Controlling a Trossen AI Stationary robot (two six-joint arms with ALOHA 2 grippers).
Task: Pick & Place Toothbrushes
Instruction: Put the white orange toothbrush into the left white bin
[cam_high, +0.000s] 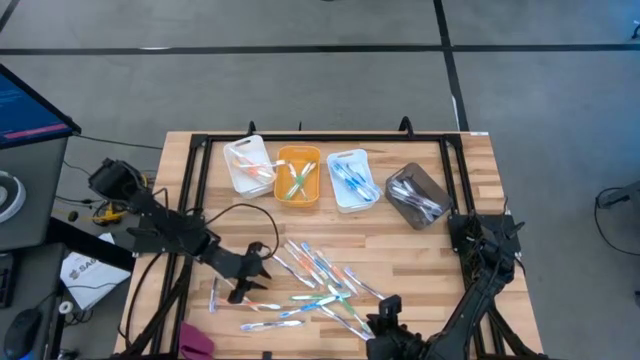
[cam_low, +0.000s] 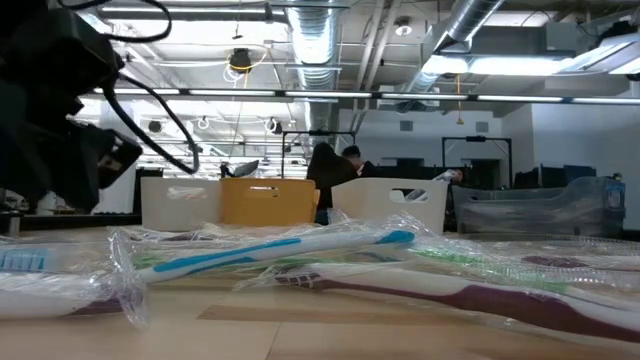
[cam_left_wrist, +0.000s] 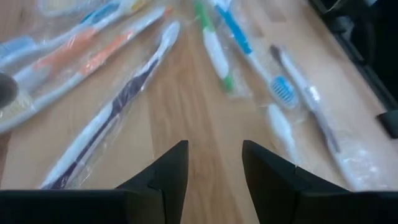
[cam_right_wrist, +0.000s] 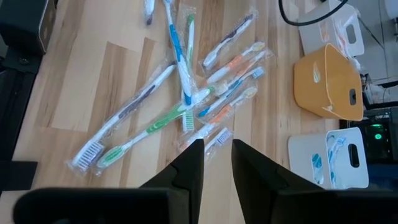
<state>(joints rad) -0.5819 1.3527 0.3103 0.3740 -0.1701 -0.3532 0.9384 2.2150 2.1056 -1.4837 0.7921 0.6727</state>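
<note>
Toothbrushes (cam_high: 318, 283) lie jumbled in wrappers, so centre your half-open, empty left gripper (cam_left_wrist: 214, 163) over one handle before you pinch.

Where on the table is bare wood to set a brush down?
Free: the strip between the four bins and the toothbrushes, and the right side below the grey bin. Crowded: the front centre pile, with the left gripper beside it and the right gripper at its corner.
</note>
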